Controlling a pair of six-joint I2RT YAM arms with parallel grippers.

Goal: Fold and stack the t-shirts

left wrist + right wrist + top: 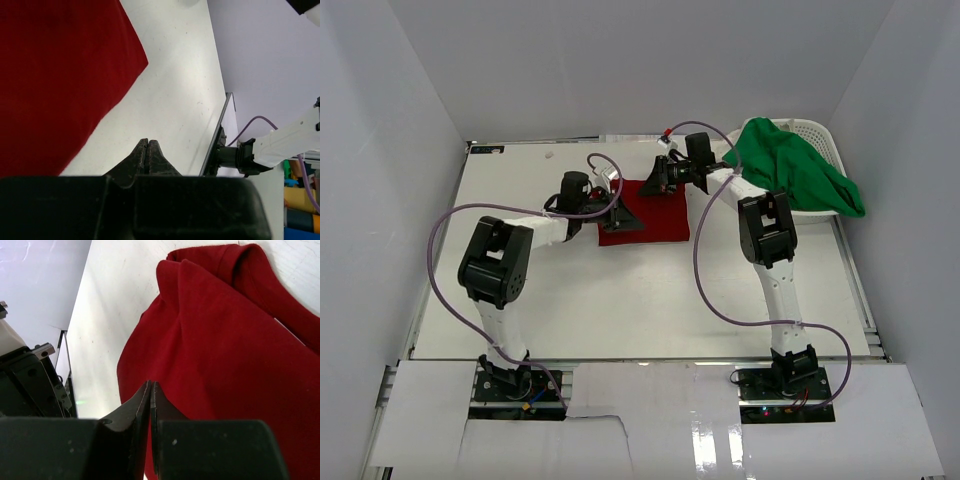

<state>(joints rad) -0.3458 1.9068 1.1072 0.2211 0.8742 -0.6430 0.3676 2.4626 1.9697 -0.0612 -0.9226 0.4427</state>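
Observation:
The deep red t-shirt (657, 218) lies folded into a rough square at the table's middle back. It fills the left of the left wrist view (55, 75) and most of the right wrist view (225, 355). The bright green t-shirt (798, 170) hangs crumpled over the white basket at the back right. My left gripper (625, 217) reaches in past the red shirt's left edge; its fingers (148, 142) are shut and empty above the cloth. My right gripper (656, 185) is at the shirt's far edge, shut and empty just above the cloth (151, 384).
The white slotted basket (812, 126) stands at the back right corner under the green shirt. White walls enclose the table on three sides. The right arm (280, 145) shows beyond the table's edge in the left wrist view. Purple cables loop beside both arms.

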